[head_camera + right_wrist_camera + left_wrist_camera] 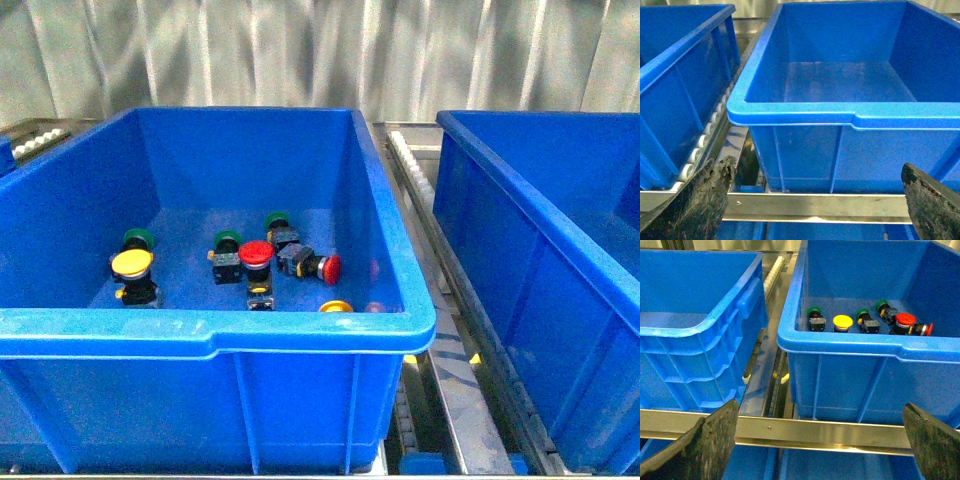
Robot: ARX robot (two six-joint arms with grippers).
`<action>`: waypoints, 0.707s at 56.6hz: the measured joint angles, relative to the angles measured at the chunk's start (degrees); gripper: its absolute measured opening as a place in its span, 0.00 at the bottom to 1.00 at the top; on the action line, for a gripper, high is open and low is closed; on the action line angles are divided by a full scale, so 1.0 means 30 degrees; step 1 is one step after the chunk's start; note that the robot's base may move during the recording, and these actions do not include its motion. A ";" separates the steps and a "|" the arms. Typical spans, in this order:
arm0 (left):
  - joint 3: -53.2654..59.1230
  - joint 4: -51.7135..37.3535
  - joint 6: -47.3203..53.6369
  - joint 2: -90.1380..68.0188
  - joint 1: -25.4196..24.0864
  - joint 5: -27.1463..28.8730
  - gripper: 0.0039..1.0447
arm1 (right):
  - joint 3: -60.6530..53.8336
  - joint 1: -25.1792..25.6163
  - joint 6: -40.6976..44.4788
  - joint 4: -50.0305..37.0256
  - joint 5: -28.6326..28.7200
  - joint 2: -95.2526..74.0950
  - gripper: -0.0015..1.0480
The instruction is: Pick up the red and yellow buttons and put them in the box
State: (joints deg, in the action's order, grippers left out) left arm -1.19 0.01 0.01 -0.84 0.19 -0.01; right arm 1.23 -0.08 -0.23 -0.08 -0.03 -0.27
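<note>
A blue bin [215, 330] holds the buttons. A yellow button [132, 263] stands at its left, a red button [256, 253] stands in the middle, and another red button [328, 268] lies on its side. A second yellow cap [336, 307] peeks over the front wall. The left wrist view shows the yellow button [842, 321] and both red buttons [905, 319] over the bin's rim. My left gripper [820, 440] is open, low in front of that bin. My right gripper [817, 200] is open before an empty blue box [840, 116]. Neither arm shows in the front view.
Three green-capped switches [228, 240] stand among the buttons. The empty box [520, 190] is on the right, across a roller track [405, 155]. A metal rail [820, 429] crosses in front of both grippers. Another blue bin [700, 330] sits left of the button bin.
</note>
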 joint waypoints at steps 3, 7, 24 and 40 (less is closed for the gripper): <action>0.0000 0.0007 0.0000 0.0000 0.0000 0.0000 0.93 | 0.0000 0.0000 0.0000 0.0000 0.0000 0.0000 0.94; 0.0000 0.0007 0.0000 0.0000 0.0000 0.0000 0.93 | 0.0000 0.0000 -0.0007 0.0000 0.0000 0.0000 0.94; -0.3497 0.3504 -0.4575 -0.5887 0.2761 0.7650 0.93 | 0.0000 0.0000 0.0000 0.0000 -0.0044 0.0015 0.94; -1.5300 -0.0794 -0.3832 -1.8025 0.5450 0.9428 0.93 | 0.0000 0.0000 0.0000 0.0000 -0.0036 0.0015 0.94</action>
State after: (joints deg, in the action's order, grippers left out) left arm -47.09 -2.37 -11.49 -54.92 16.53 28.27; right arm 1.23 -0.08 -0.23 -0.08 -0.14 -0.23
